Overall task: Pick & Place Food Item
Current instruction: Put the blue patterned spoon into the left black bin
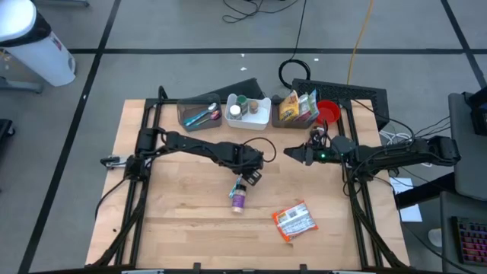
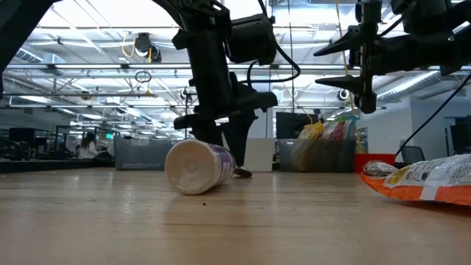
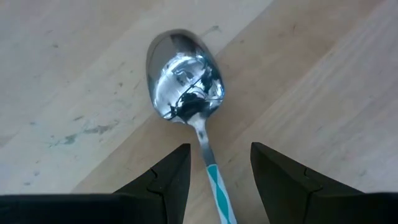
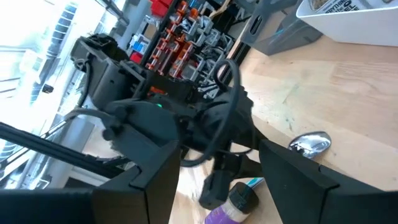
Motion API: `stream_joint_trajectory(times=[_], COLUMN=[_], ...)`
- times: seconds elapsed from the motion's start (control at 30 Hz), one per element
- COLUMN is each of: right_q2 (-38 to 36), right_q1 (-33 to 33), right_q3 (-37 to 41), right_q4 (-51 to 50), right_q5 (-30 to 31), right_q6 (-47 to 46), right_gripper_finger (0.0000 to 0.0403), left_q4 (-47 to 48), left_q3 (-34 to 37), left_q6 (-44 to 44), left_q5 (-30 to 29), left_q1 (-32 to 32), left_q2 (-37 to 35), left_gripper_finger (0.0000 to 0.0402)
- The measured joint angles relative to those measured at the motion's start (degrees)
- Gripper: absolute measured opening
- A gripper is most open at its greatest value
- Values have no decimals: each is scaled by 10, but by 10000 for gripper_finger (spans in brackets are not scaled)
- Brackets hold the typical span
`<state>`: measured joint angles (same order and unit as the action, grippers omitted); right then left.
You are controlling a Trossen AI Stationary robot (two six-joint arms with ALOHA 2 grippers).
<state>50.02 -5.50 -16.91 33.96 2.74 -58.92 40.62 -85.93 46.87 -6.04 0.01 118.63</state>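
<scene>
2 dark fingers of the left end effector [image 3: 214,180] straddle the teal-striped handle of a spoon [image 3: 185,78] over the worktop [image 1: 175,221], beside a purple-labelled cup [image 1: 238,198] on its side. Right end effector [image 1: 293,152] hovers empty, fingers apart, with an orange snack bag [image 1: 294,221] lying nearer the front edge.

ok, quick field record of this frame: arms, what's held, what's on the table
left gripper: mid-table, fingers open around a spoon by its teal-striped handle; bowl on the wood
right gripper: raised right of centre, open, empty
purple bottle: on its side beside the left gripper
orange snack bag: flat, front right
bins: back edge, with utensils, jars, snack bags
red bowl: back right
</scene>
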Motion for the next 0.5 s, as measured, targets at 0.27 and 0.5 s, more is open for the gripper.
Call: stream_joint_trajectory(times=[0.27,0.5], right_q2=[0,0], right_q1=[0,0], right_q3=[0,0], right_q4=[1,1], right_q5=[0,0], right_q6=[0,0], right_gripper_finger=[212,212], left_q4=[3,-1], left_q3=[0,0], left_q6=[14,14], left_q5=[-16,-4], left_q1=[3,11], left_q2=[-1,17], left_gripper_finger=[177,177])
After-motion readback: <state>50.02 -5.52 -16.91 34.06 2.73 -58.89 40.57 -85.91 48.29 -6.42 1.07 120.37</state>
